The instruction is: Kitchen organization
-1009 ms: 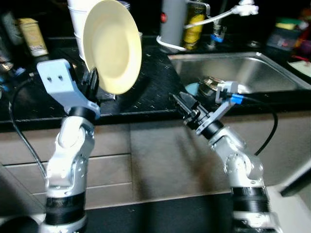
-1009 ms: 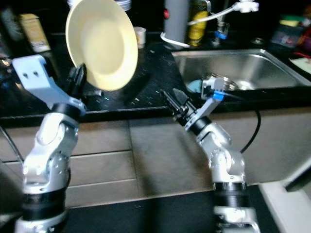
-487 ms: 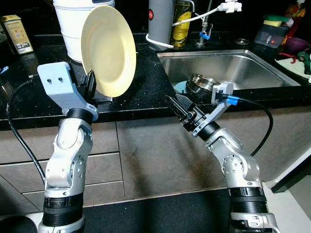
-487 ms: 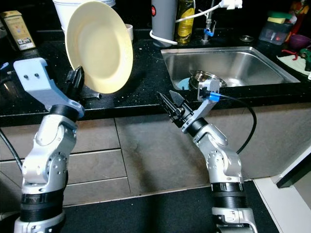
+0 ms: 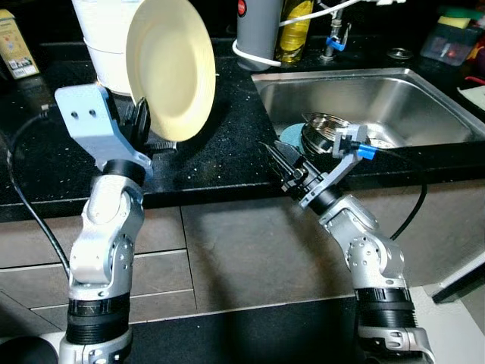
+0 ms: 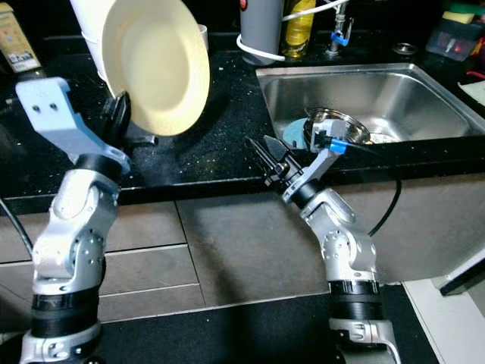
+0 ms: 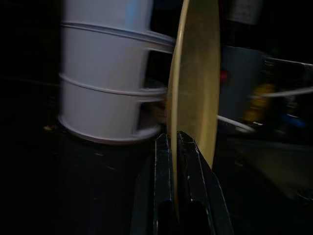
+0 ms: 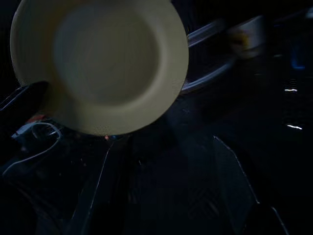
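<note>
Above the black speckled stone desk (image 5: 227,144), just left of the stainless steel sink (image 5: 394,106): one round pale-yellow plate (image 5: 173,68), held on edge, nearly upright, clear of the desk. Left claw (image 5: 142,125): clamped on the plate's lower rim, one finger on each face. Right claw (image 5: 282,163): fingers apart, empty, hovering at the desk's front edge near the sink's left corner. Behind the plate: tall white ribbed plastic container (image 7: 107,73). Inside the sink: shiny metal bowl (image 5: 330,129). Handling advice, as judged: grip is narrow and low on the rim, so move slowly, keep the plate from swinging, avoid knocking the container.
</note>
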`<state>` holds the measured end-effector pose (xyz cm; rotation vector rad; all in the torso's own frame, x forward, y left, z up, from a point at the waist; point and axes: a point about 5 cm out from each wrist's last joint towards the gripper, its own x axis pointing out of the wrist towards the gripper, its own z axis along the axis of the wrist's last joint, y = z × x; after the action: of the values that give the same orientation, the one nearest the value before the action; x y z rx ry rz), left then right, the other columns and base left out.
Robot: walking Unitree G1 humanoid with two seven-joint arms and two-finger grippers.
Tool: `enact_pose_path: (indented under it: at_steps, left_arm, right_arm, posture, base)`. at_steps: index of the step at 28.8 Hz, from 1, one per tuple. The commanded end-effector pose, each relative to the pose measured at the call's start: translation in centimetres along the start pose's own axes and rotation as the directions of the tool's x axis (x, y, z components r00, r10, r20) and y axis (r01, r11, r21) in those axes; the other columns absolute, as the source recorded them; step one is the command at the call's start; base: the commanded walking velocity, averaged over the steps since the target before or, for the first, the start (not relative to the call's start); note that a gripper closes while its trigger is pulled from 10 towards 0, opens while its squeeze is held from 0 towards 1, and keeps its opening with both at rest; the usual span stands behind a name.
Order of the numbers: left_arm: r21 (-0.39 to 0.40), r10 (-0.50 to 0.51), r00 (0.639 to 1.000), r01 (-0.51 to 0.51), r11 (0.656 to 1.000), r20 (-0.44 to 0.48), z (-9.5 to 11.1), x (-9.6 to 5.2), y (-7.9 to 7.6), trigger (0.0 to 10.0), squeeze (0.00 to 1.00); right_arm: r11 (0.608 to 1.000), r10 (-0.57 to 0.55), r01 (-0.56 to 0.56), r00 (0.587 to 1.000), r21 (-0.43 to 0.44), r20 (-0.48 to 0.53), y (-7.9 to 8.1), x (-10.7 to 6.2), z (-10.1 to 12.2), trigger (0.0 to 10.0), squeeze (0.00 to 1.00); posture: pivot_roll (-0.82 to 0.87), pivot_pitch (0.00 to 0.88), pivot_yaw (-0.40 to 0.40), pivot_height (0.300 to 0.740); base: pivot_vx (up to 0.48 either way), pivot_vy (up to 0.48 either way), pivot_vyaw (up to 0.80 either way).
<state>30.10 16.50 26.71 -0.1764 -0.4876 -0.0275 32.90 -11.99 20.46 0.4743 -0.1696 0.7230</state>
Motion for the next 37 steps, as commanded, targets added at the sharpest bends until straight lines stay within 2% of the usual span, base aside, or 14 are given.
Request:
enact_pose_path:
  at_steps: [1, 11, 15, 18, 37]
  left_arm:
    - [0.000, -0.009, 1.000, 0.009, 1.000, 0.010, 0.15, 0.01, -0.26, 10.0, 0.00]
    - [0.002, -0.017, 1.000, 0.017, 1.000, 0.009, 0.19, 0.10, -0.39, 10.0, 0.00]
    - [-0.041, -0.010, 1.000, 0.010, 0.999, 0.006, 0.14, 0.11, -0.54, 10.0, 0.00]
    - [-0.007, -0.041, 0.999, 0.041, 0.999, -0.003, 0.08, 0.07, -0.82, 10.0, 0.00]
    - [-0.013, -0.048, 0.999, 0.048, 0.999, -0.012, -0.16, 0.02, -1.08, 10.0, 0.00]
  right_arm:
    - [1.000, -0.019, 0.019, 1.000, 0.024, -0.002, -0.54, -0.59, -0.22, 10.0, 0.00]
    - [0.999, -0.017, 0.017, 1.000, 0.028, -0.004, -0.49, -0.57, -0.24, 10.0, 0.00]
    - [0.999, -0.017, 0.018, 1.000, 0.031, -0.004, -0.50, -0.57, -0.24, 10.0, 0.00]
    - [0.999, -0.016, 0.016, 1.000, 0.032, -0.005, -0.50, -0.58, -0.24, 10.0, 0.00]
    - [0.999, -0.022, 0.022, 1.000, 0.034, -0.010, -0.57, -0.60, -0.27, 10.0, 0.00]
  posture:
    - [0.02, 0.000, -0.041, 0.740]
    - [0.02, 0.000, -0.041, 0.740]
    - [0.02, 0.000, -0.041, 0.740]
    - [0.02, 0.000, -0.042, 0.740]
    - [0.02, 0.000, -0.042, 0.740]
  base:
    - [0.371, 0.000, 0.00]
    - [0.370, 0.000, 0.00]
    - [0.000, 0.000, 0.00]
    - [0.000, 0.000, 0.00]
    - [0.000, -0.442, 0.00]
